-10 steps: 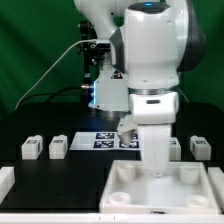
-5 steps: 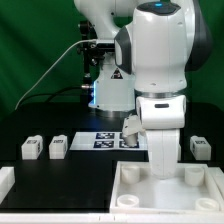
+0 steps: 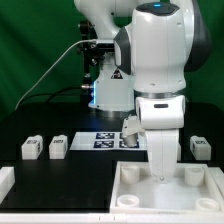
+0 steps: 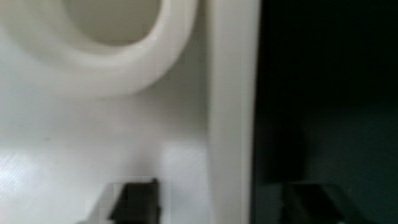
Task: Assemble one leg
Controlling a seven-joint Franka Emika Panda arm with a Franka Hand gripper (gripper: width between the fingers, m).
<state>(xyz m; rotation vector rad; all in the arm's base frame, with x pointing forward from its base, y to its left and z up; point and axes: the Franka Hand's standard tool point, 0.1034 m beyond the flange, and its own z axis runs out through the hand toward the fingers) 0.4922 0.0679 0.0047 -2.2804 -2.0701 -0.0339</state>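
Two small white tagged legs (image 3: 31, 149) (image 3: 58, 146) stand on the black table at the exterior view's left, and a third leg (image 3: 200, 147) at its right. Another small tagged block (image 3: 130, 130) shows partly behind the arm. My gripper (image 3: 160, 177) points straight down at the far rim of the large white tray-shaped part (image 3: 130, 190). In the wrist view my gripper (image 4: 228, 200) straddles that rim (image 4: 231, 120), one dark finger (image 4: 137, 200) inside the tray and the other outside it, the jaws opening. A round socket (image 4: 107, 40) shows in the tray.
The marker board (image 3: 103, 139) lies flat behind the tray, near the arm's base. A white block (image 3: 5, 181) sits at the front edge on the exterior view's left. Green backdrop behind.
A second ago the tray and my gripper sat further to the exterior view's left; both shifted right together. My gripper has been opening in the last half second.
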